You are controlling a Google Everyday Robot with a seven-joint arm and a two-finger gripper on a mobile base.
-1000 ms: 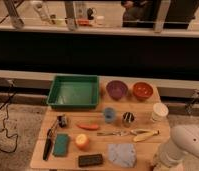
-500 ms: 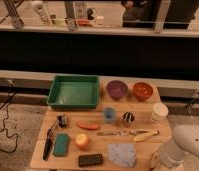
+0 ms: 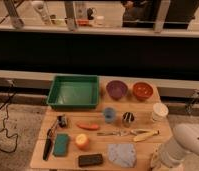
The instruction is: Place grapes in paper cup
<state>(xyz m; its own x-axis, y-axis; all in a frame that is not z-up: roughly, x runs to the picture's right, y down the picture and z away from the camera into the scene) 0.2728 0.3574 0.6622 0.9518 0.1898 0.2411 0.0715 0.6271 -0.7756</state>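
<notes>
The wooden table (image 3: 143, 122) fills the lower half of the frame, and a green tray (image 3: 74, 92) sits at its back left. The robot's white arm (image 3: 185, 145) comes in at the lower right corner, over the table's front right edge. To the right of the tray stand a purple bowl (image 3: 116, 89) and an orange-red bowl (image 3: 142, 90).

The paper cup (image 3: 159, 112) stands upright at the table's right edge, below the orange-red bowl. Nothing dark shows inside it. A yellow banana (image 3: 144, 135) lies in front of the cup. To its left are a dark metallic cup (image 3: 128, 118) and a small blue cup (image 3: 109, 115).

The grapes (image 3: 62, 120) appear as a small dark clump left of centre, just below the tray's front left corner. They rest on the table well apart from the paper cup, with both other cups in between.

The gripper (image 3: 160, 161) is at the arm's lower end, against the bottom right edge of the frame and far from the grapes. Its fingers are closed together, and nothing can be seen held between them.

By this layout the task has barely begun. The grapes have not been grasped, so the reach across to the left, the pickup, the carry and the drop into the cup all remain.
</notes>
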